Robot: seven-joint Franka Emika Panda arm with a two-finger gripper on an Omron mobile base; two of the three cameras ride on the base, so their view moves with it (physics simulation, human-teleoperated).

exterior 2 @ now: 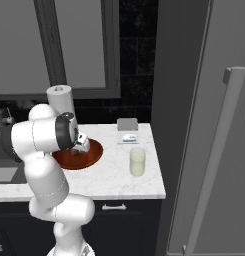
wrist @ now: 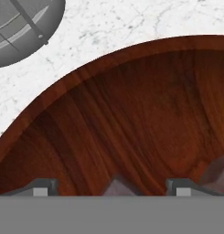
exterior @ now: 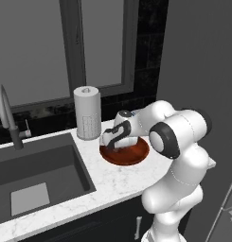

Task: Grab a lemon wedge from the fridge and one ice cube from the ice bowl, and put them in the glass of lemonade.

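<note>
1. In the middle of the left base view, the gripper point(exterior: 113, 141) hangs low over the ice bowl point(exterior: 136, 156), which stands on the white counter point(exterior: 108, 182) just right of the paper-towel roll point(exterior: 87, 113). The hand covers the inside of the bowl here, so I cannot see any ice cube, and I cannot tell from this side how wide the claw stands. A risk: if the hand goes down too hard, it may press on the bowl and push it toward the roll.

2. In the left centre of the right base view, the same gripper point(exterior 2: 82, 145) is over the ice bowl point(exterior 2: 94, 152). The glass of lemonade point(exterior 2: 137, 161) stands to the right, apart from the bowl, near the counter's front edge. Beside it, at the right of the frame, the fridge point(exterior 2: 204, 125) is closed, with its long handle point(exterior 2: 214, 155). I see no lemon wedge; I judge it must be inside. A risk later: a careless swing toward the glass may knock it over.

3. At the bottom of the hand view, the two fingertips point(wrist: 44, 187) stand wide apart and hold nothing. Between them lies a pale ice cube point(wrist: 118, 186), and a second piece point(wrist: 217, 176) lies at lower right. The claw may catch two pieces, or the slippery cube may slide away when the jaws come together.
</note>
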